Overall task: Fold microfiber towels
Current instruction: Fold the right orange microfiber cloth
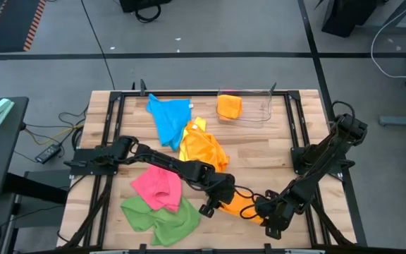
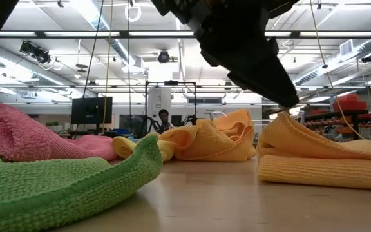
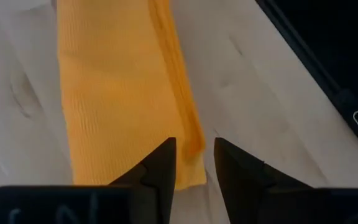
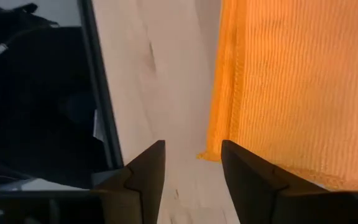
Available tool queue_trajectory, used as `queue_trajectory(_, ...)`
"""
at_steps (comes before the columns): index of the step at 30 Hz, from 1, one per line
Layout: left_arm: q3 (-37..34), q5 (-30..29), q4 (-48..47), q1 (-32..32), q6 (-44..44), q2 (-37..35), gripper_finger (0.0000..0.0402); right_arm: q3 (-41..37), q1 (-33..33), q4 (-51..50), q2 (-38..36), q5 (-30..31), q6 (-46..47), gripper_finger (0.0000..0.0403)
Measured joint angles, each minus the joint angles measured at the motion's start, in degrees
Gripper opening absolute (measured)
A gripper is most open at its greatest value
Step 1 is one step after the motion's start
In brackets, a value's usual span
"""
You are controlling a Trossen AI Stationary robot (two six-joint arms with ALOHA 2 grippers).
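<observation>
Bright, even overhead strip lighting [image 2: 76, 33], soft shadows; blurred near green towel [image 2: 57, 187] in low view.

Overhead looks straight down, low camera skims the table [image 1: 259, 152], both wrist cameras closely share the folded orange towel [image 3: 117, 93].

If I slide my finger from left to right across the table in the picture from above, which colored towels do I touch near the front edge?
Green towel → pink towel → left gripper → folded orange towel → right gripper.
</observation>
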Motion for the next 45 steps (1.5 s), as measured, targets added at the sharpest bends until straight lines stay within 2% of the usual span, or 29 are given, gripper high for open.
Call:
queue_trajectory(2,0.0,-0.04,0.53,-0.38,0.36,0.04,0.0113,0.0,0.22,-0.01,-0.66,2.55,-1.79,0.0165)
queue_trajectory(4,0.0,-0.08,1.43,-0.67,0.97,0.05,0.0112,0.0,0.8,-0.01,-0.82,8.32,-5.4,0.0165)
queue_trajectory(10,0.0,-0.19,4.47,-0.27,1.95,0.13,0.0116,0.0,3.85,0.87,0.05,40.21,-17.75,0.0165)
queue_trajectory(12,0.0,-0.21,5.69,-0.15,1.93,0.14,0.0116,0.0,4.06,0.85,-0.11,44.92,-20.02,0.0164)
queue_trajectory(16,0.0,-0.21,6.18,-0.1,1.9,0.17,0.0111,0.0,4.09,0.71,-0.21,46.38,-22.25,0.0161)
queue_trajectory(23,-0.02,-0.21,5.4,0.18,3.21,0.29,0.0103,-0.09,2.27,-4.3,-0.23,46.36,-15.56,0.0161)
queue_trajectory(37,-0.06,-0.19,9.9,0.99,-0.61,1.67,0.01,-6.69,2.3,-0.15,-0.23,45.86,-9.33,0.0161)
queue_trajectory(45,0.0,-0.21,12.33,1.12,-1.09,2.51,0.0092,-7.03,2.3,0.34,-0.23,45.73,-8.91,0.0161)
